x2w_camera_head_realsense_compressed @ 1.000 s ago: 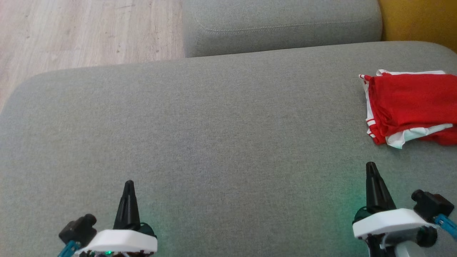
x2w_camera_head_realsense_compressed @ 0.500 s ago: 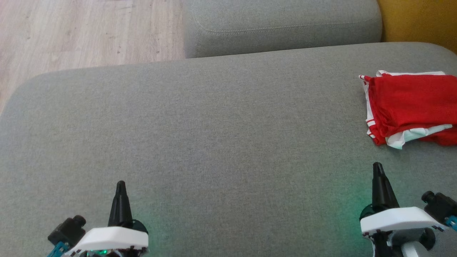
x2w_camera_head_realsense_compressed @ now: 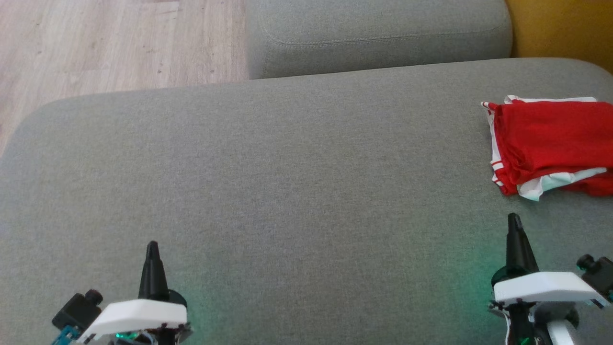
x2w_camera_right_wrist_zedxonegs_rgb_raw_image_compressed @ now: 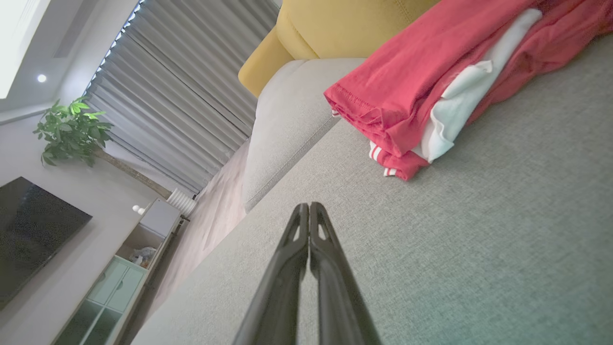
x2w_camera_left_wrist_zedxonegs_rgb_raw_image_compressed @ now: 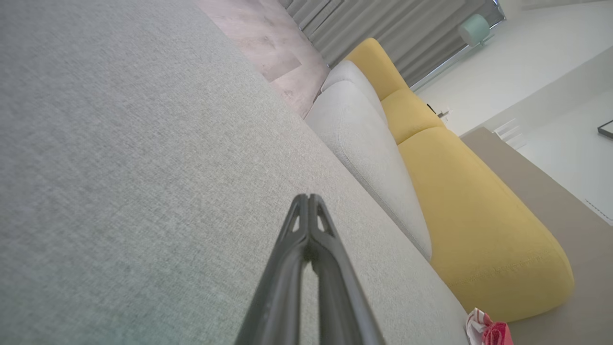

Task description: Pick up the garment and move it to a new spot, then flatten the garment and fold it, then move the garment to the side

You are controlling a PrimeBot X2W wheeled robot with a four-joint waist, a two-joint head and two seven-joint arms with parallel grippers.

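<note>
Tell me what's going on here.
A two-armed robot is working on a grey cushion. A red and white garment lies folded at the cushion's right side. Nothing is handling it. The left gripper and the right gripper are both shut and empty, low over bare fabric. The right one is nearer the garment but clear of it. The folding and the move to the side look done.

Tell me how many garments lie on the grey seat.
1. The red and white garment lies folded near the right edge of the grey seat, ahead of the right gripper. It runs past the head view's edge, so more may be hidden there.
</note>
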